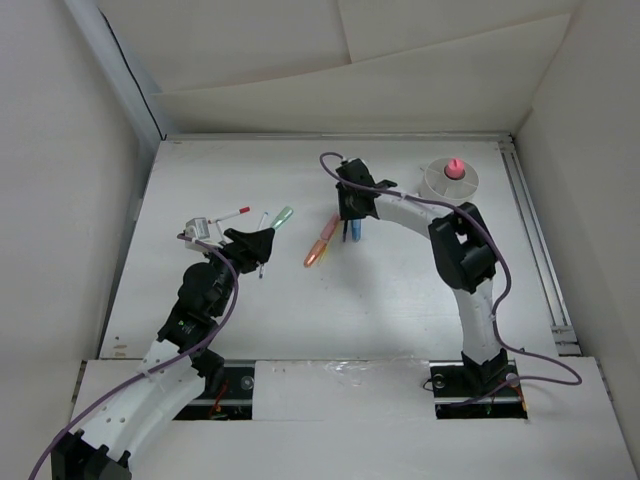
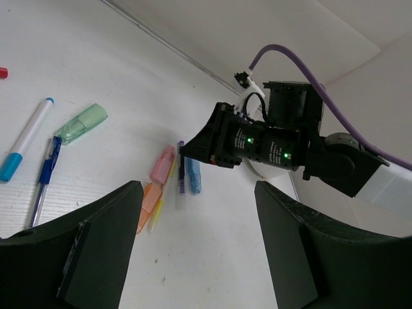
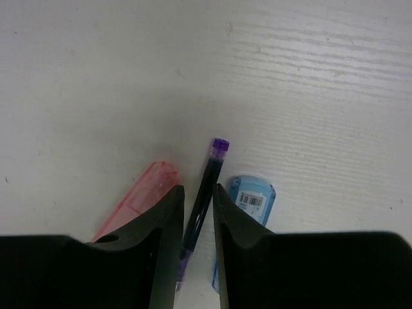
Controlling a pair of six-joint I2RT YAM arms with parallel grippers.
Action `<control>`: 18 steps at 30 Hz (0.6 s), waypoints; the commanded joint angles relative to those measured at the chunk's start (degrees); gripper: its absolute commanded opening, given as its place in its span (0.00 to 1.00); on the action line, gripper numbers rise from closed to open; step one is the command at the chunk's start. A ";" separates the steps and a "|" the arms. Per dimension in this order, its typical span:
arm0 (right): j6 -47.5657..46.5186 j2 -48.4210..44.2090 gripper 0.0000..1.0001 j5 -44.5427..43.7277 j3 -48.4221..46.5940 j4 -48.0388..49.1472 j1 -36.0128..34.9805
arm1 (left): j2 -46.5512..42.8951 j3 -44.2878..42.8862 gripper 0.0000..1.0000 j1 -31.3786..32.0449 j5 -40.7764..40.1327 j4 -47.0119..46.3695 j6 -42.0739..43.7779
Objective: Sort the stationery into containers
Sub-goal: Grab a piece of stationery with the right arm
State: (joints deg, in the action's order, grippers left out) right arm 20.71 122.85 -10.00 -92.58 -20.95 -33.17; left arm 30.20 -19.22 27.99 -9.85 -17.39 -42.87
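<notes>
My right gripper (image 1: pixel 350 212) is down on the table, its jaws closed to a narrow gap around a thin dark purple pen (image 3: pixel 205 193). A pink marker (image 3: pixel 138 196) lies left of it and a blue marker (image 3: pixel 252 201) right of it. An orange marker (image 1: pixel 314 254) lies beside them. The white divided cup (image 1: pixel 436 184) stands to the right with the pink-capped item (image 1: pixel 455 167) in it. My left gripper (image 2: pixel 198 190) is open and empty above bare table. A green marker (image 2: pixel 80 123) lies to its right and a white pen with a red tip (image 1: pixel 232 213) to its left.
A white pen with a blue cap (image 2: pixel 26 138), a blue pen (image 2: pixel 46 177) and a thin yellow pen (image 2: pixel 161 205) lie on the table in the left wrist view. White walls enclose the table on three sides, and a rail (image 1: pixel 535 240) runs along the right edge.
</notes>
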 commanded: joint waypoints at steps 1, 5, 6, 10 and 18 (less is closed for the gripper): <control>0.74 1.69 0.31 0.42 -3.58 1.17 0.03 | -0.75 0.15 0.67 -0.21 0.62 -2.83 0.68; 0.74 3.19 0.34 -0.10 -5.07 0.65 0.03 | -0.75 0.15 0.67 -0.21 0.62 -2.30 0.68; 0.74 3.88 0.34 -0.11 -5.68 0.65 0.03 | -0.75 0.15 0.67 -0.21 0.62 -2.30 0.68; 0.74 4.42 0.34 -1.25 -6.21 0.65 0.56 | -0.75 0.15 0.67 -0.21 0.62 -2.30 0.68; 0.21 6.79 0.31 -4.32 -9.91 -2.17 0.56 | -0.75 0.15 0.67 -0.21 0.62 -2.30 0.68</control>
State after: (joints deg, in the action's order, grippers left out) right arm 20.80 128.70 -11.94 -99.53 -22.00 -32.99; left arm 30.13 -19.22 27.99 -9.85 -17.37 -42.89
